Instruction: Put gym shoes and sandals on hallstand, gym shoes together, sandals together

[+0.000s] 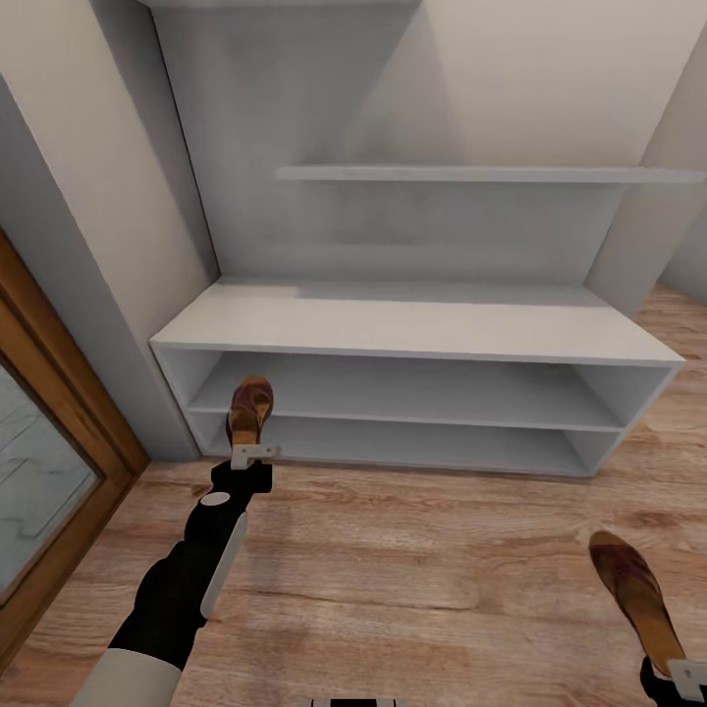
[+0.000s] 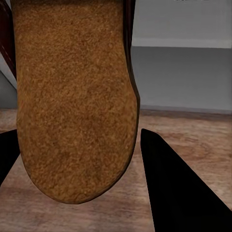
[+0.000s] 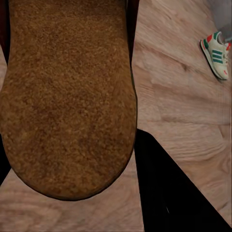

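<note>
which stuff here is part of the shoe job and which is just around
Job:
- sandal in left gripper
- sandal in right gripper
- gym shoe on the floor
- hallstand, shelves bare

Just around:
- wood door frame
- grey wall

One brown sandal hangs heel-down before the white shoe rack, at its left end. The other sandal is near right, above the wood floor. A cream sneaker lies on the planks.
</note>
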Motion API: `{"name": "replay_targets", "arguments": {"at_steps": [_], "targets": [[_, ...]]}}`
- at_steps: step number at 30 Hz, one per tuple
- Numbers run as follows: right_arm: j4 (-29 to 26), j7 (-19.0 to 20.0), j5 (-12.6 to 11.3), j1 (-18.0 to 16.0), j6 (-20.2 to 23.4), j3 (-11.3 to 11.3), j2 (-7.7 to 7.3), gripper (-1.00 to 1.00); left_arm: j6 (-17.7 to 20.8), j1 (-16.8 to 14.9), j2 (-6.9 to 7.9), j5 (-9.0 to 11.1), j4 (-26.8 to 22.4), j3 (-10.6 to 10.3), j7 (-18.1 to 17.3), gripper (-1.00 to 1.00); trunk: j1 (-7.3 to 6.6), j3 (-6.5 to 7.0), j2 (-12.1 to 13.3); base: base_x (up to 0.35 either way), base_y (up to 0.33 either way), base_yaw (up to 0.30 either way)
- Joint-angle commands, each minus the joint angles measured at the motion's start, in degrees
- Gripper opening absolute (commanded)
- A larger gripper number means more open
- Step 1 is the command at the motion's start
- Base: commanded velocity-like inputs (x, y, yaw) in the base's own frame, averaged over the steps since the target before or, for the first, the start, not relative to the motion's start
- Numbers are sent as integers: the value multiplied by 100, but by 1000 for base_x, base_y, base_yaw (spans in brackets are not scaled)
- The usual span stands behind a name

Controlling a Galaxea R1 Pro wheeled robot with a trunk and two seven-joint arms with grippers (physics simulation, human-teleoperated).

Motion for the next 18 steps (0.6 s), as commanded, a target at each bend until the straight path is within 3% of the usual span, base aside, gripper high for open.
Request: {"name": "replay_targets", "arguments": {"at_steps": [1,3,7,11,13,18], "targets": [[32,8,-96,55,-13,-4,-28,-100,0,0,0,-6,0,0,-12,-100,0,1,0,0,0,0],[95,29,-334,207,-15,-32,-82,-100,-2,0,0,-6,0,1,-12,-100,0,1,0,0,0,0],[140,39,-525,330,-17,-58,-135,-100,-3,0,0,-6,-6,1,-12,-100,0,1,0,0,0,0],[154,45,-588,391,-19,-66,-222,-100,-3,0,0,-8,-14,1,-12,-100,0,1,0,0,0,0],[161,329,-625,448,-26,-66,-250,-100,-3,0,0,-6,-24,1,-12,-100,0,1,0,0,0,0],[161,550,-634,454,-26,-68,-251,-100,-3,0,0,-7,-26,1,-12,-100,0,1,0,0,0,0]]}}
